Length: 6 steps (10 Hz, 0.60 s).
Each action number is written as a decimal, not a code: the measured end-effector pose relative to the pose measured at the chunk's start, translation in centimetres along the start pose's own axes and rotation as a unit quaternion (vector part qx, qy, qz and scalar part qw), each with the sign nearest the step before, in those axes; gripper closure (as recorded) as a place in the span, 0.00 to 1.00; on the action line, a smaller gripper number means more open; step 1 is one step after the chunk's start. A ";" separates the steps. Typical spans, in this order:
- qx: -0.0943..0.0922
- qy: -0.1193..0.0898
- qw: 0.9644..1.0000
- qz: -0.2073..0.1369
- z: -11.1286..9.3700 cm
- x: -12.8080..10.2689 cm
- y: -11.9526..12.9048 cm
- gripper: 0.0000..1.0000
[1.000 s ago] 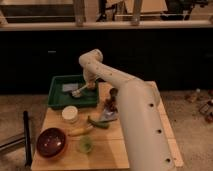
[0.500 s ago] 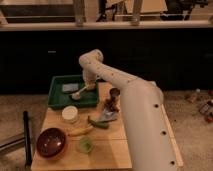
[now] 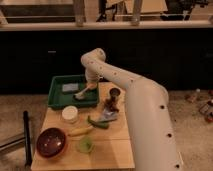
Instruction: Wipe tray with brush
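On the far-left part of the wooden bench [image 3: 112,152], by the camera view: the dark-green tray [image 3: 56,101] lying flat, with a flat grey block [image 3: 70,88] inside near its back wall. Hanging over the right half of that tray, at the end of the bent white arm [image 3: 135,95]: the end effector [image 3: 90,84], low above the tray floor. Clenched, not released. Just below and left of it, touching or very nearly so: the brush [image 3: 83,92], tan-orange handle toward the end effector, pale head toward the tray's middle, seemingly down on the floor, right of the grey block and apart from it. Judging by that meeting of handle and end effector, probably carried rather than lying loose, though not certain.

Nearer on the bench, outside the tray: a white round cup [image 3: 70,114] just in front of the rim, a dark-red bowl [image 3: 50,142] at the near-left corner, a yellow banana-like piece [image 3: 80,131], a pale-green item [image 3: 85,145], a dark can [image 3: 114,94] close beside the arm.

As to progress, judged done: getting the brush into the tray and down to its floor. Judged under way or just starting: the wiping itself. No dirt and no wiped track to be made out, so no saying how much floor is covered. Judged left: sweeping across the rest of the floor, working round the grey block, then lifting clear
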 end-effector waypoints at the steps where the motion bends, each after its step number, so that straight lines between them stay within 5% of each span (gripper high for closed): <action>1: 0.002 0.008 1.000 0.009 -0.1 0.7 0.0 1.00; 6: 0.024 0.034 0.998 0.036 0.6 1.6 -1.8 1.00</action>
